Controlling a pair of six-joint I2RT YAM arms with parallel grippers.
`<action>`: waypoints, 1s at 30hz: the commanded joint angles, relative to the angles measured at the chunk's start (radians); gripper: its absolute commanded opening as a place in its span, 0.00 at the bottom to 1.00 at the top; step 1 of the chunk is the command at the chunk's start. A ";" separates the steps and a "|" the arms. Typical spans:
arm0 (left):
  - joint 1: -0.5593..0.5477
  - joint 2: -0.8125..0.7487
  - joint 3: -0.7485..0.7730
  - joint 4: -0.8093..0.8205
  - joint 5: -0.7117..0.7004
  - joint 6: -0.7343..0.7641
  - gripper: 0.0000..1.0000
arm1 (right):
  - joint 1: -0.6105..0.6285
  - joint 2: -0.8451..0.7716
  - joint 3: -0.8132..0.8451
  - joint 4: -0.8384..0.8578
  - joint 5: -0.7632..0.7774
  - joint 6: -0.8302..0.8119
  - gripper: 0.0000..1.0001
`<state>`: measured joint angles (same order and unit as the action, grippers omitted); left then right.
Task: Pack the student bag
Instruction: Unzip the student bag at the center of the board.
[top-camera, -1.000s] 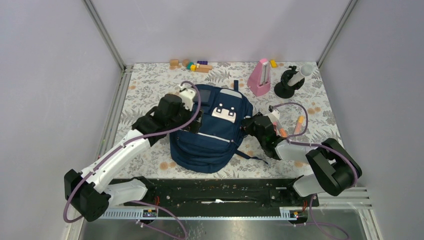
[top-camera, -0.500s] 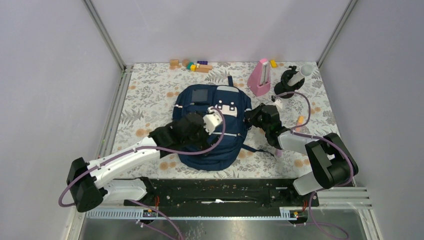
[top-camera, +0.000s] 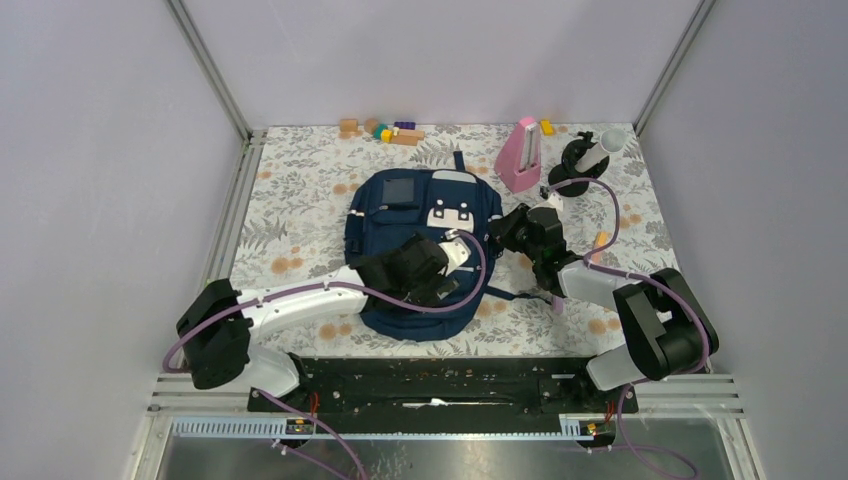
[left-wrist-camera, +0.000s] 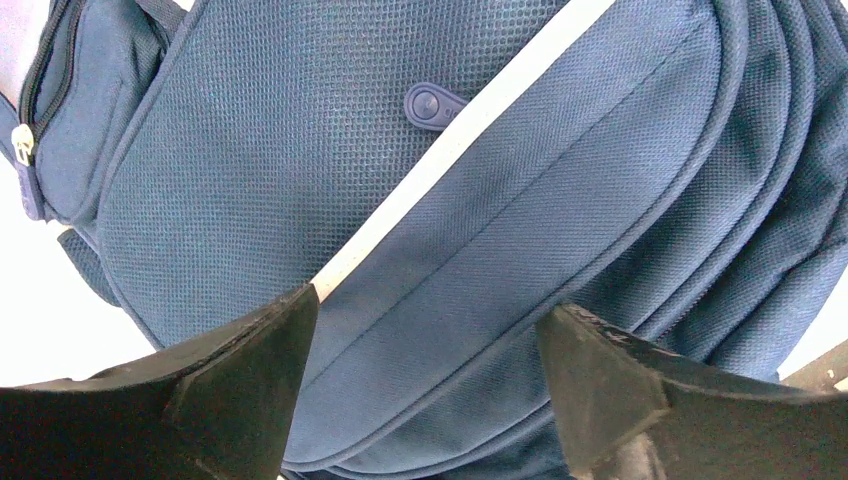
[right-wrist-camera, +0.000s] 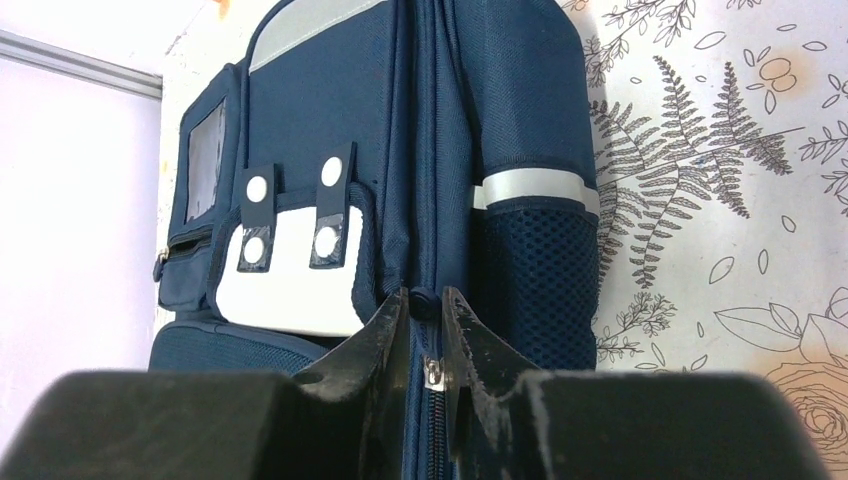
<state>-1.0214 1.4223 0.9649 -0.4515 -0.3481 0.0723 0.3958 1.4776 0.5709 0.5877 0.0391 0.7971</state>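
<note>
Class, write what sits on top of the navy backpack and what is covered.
The left hand, open, hangs over the backpack near its lower front; contact unclear. The right hand pinches its side zipper. The left arm covers part of the front; contents are hidden.

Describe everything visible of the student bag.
The student bag is a navy fabric backpack with thin white stripes. It lies front-up on the floral table, top toward the far wall. Its front shows a white patch under two snap straps and a clear window pocket; one side has a mesh side pocket. The main zipper looks closed where visible. The right gripper has its jaws pinched on the zipper pull. The left gripper hangs open over the lower front, contact unclear.
</note>
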 joint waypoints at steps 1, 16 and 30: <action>0.002 0.033 0.043 0.049 -0.164 0.000 0.75 | -0.005 -0.029 -0.002 0.078 -0.034 -0.013 0.00; -0.003 -0.019 0.049 0.067 -0.150 -0.056 0.00 | -0.004 -0.059 -0.111 0.179 -0.147 -0.065 0.00; 0.008 -0.031 0.072 0.034 -0.133 -0.064 0.00 | 0.110 -0.163 -0.261 0.406 -0.225 -0.338 0.00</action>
<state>-1.0336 1.4292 0.9794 -0.4587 -0.4419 0.0463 0.4507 1.3830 0.3340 0.9123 -0.1181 0.5896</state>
